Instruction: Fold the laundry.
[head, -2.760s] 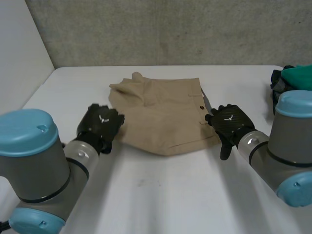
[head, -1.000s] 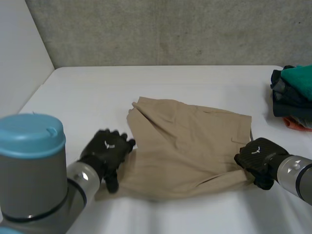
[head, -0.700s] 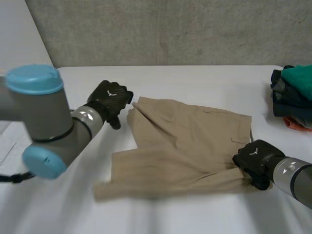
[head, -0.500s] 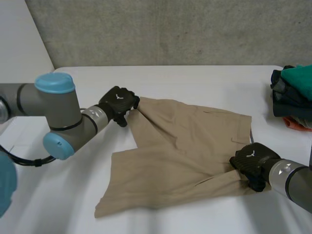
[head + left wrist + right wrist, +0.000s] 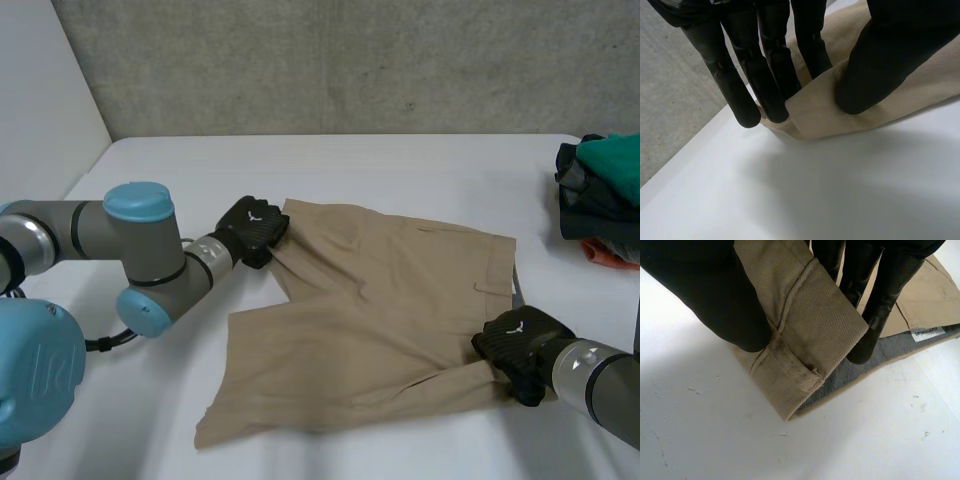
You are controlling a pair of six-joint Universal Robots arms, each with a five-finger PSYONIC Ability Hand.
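The left hand has left the near leg of the tan shorts and crossed to their far corner. It pinches the cloth there: in the left wrist view its thumb presses a folded edge against the fingers, just above the white table. The right hand stays clamped on the opposite, near corner. In its own wrist view the waistband, with a belt loop, is gripped between thumb and fingers. Grey inner cloth and a small label show just past its fingertips. Between the two hands the shorts lie spread on the table, one leg reaching out loose below the left hand. A pile of clothes sits well apart, beyond the right hand.
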